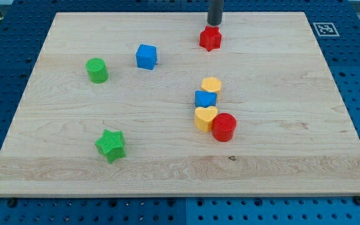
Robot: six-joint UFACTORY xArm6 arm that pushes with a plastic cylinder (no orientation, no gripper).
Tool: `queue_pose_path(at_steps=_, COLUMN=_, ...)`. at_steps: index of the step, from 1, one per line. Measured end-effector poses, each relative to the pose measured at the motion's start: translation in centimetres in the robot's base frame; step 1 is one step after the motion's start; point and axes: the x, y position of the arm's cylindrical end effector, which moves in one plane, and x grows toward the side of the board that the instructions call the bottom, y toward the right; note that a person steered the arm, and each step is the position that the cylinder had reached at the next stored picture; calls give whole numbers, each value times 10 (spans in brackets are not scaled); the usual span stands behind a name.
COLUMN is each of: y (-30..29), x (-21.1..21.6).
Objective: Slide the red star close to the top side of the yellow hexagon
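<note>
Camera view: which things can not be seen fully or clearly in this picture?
- My tip: whether it touches the red star cannot be told; the rod above is cut by the view's top edge.
- Blue block: wedged between yellow hexagon and yellow heart, shape unclear.
- Black-and-white marker: too small to read.

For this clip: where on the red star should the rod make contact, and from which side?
Push the red star on its far face, from the view's top. My tip sits right there, and the yellow hexagon lies straight toward the view's bottom.
</note>
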Motion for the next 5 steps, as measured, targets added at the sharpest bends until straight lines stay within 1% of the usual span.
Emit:
queue_pose_path(at_steps=1, y=0, x=16)
queue_pose_path(at_steps=4, y=-8, x=23)
queue_pose_path(at_steps=5, y=-6, x=31)
